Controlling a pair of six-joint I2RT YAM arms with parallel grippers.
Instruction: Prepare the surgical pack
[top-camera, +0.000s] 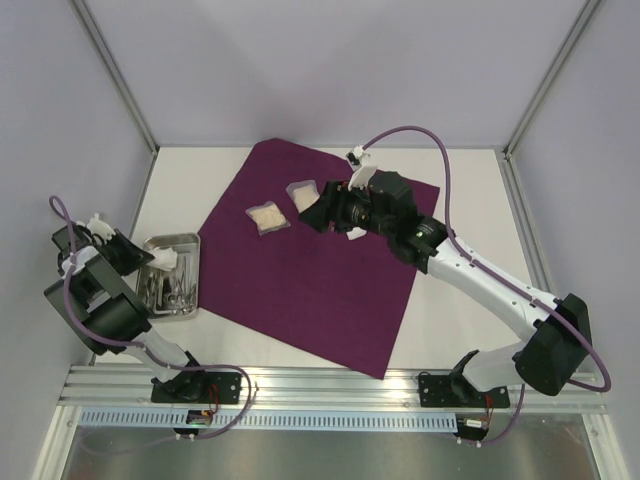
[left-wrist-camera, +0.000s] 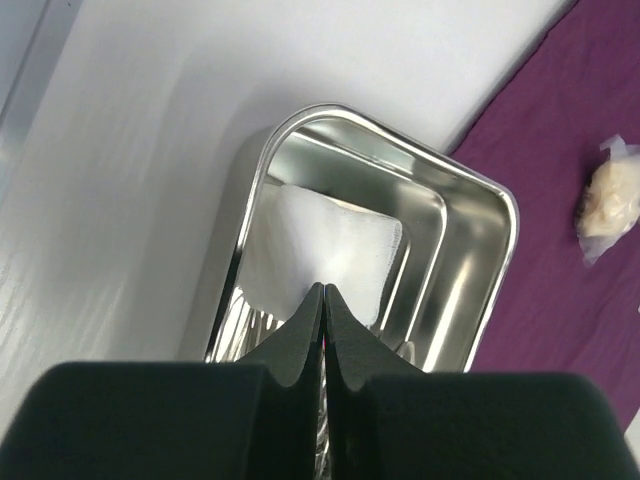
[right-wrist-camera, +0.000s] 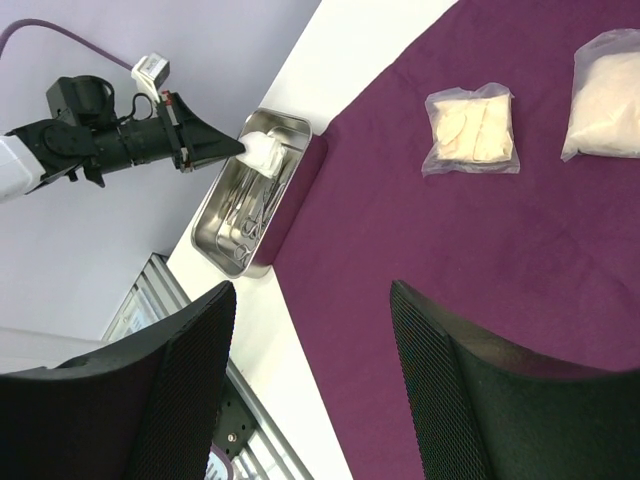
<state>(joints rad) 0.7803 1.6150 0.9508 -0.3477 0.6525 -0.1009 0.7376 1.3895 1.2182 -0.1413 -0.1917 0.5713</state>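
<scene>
Top external view: deep plum-purple fabric drape lies spread flat mid-table as a big skewed square. It is not folded, so I read the surgical pack as being at the loading stage.
Tray: shiny rectangular steel tray sits on bare table at 9 o'clock of the drape, just beside its edge. Thin metal instruments lie in the end nearer the arm bases.
Left gripper: jaws together, pinched on the near edge of a white square gauze pad at the tray's far end. Cannot tell whether the pad is clear of the tray floor.
Right gripper: jaws apart, nothing between them. It hangs over the drape's 12 o'clock part.
Packets: clear plastic packet of pale padding and a second similar packet lie on the drape, at 9 and 10 o'clock of the right gripper.
Step in hand: likely adjusting the gauze pad in the tray.
Next move calls for: opening the left jaws to release the pad in the tray. The grip holds one edge only, so the pad may droop or slip.
</scene>
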